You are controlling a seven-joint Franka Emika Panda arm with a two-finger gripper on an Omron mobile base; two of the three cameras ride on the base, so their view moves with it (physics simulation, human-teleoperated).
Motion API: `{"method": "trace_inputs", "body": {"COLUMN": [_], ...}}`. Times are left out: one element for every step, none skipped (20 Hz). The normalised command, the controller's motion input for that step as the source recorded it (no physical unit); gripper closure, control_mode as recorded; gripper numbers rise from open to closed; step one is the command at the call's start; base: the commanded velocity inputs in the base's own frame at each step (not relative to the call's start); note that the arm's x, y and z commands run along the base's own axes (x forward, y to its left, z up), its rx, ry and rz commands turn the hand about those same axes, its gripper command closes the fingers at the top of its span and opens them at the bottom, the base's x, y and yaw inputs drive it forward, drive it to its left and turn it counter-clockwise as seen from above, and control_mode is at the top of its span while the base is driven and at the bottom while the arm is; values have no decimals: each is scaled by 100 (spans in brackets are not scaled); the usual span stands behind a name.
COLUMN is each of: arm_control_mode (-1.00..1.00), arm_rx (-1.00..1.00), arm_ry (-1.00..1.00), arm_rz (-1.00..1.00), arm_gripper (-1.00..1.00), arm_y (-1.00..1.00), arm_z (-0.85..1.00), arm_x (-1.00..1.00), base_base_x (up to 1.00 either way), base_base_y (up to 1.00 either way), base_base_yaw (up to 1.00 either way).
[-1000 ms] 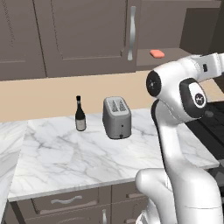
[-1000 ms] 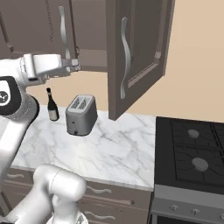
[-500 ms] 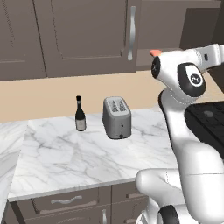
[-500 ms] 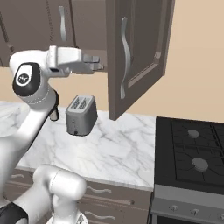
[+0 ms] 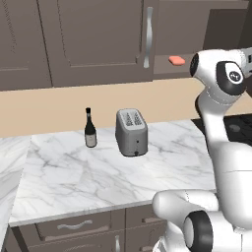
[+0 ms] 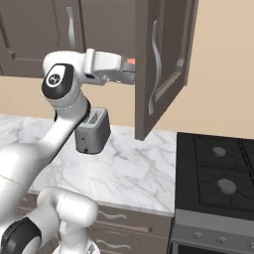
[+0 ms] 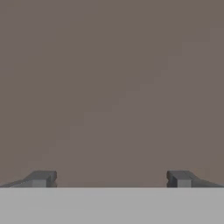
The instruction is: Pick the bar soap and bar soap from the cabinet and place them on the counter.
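On the white marble counter (image 5: 74,182), far below the level of the jaws and to their left in the left base view, a dark bottle (image 5: 90,129) stands upright, and just to the right of it, not touching, stands a silver toaster (image 5: 131,132) with two slots on top. Above them hangs the dark grey-brown cabinet (image 5: 93,39) with closed panelled doors and long curved silver handles. Further right, the cabinet is open, and one salmon-pink bar soap (image 5: 176,60) lies flat on the shelf inside the opening; in the right base view a small part of this pink bar (image 6: 131,61) shows just above the end of the arm, next to the edge of the open door (image 6: 161,64). The white arm reaches horizontally across the front of the open cabinet at the height of the shelf, and its end goes behind the door edge. In the hand view the gripper (image 7: 111,178) looks at a plain grey-brown surface very close in front of it, and the two dark fingertips (image 7: 41,178) stand wide apart with nothing between them. The soap lies near the jaws, but how close exactly I cannot tell. To the right of the counter is a black stove (image 6: 218,173) with round burners.
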Motion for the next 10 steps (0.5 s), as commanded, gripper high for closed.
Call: {"method": "trace_inputs", "body": {"arm_control_mode": [-100, -100, -100, -100, -100, -100, -100, -100, -100, -100], "arm_rx": [4, 4, 5, 5, 5, 6, 5, 6, 9, 9], "arm_ry": [0, 0, 0, 0, 0, 0, 0, 0, 0, 0], "arm_rz": [-14, -14, -14, -13, -12, -11, -10, -8, 0, 0], "arm_gripper": [-100, -100, -100, -100, -100, -100, -100, -100, -100, -100], "arm_y": [-59, -58, -56, -56, -56, -55, -52, -50, -36, -40], "arm_z": [0, 0, 0, -1, -1, -1, -3, -2, -2, 0], "arm_x": [0, 0, 0, 0, 0, 3, 7, 7, 10, 7], "base_base_x": [0, 0, 0, 0, 0, 0, 0, 0, 0, 0], "base_base_y": [0, 0, 0, 0, 0, 0, 0, 0, 0, 0], "base_base_yaw": [0, 0, 0, 0, 0, 0, 0, 0, 0, 0]}}
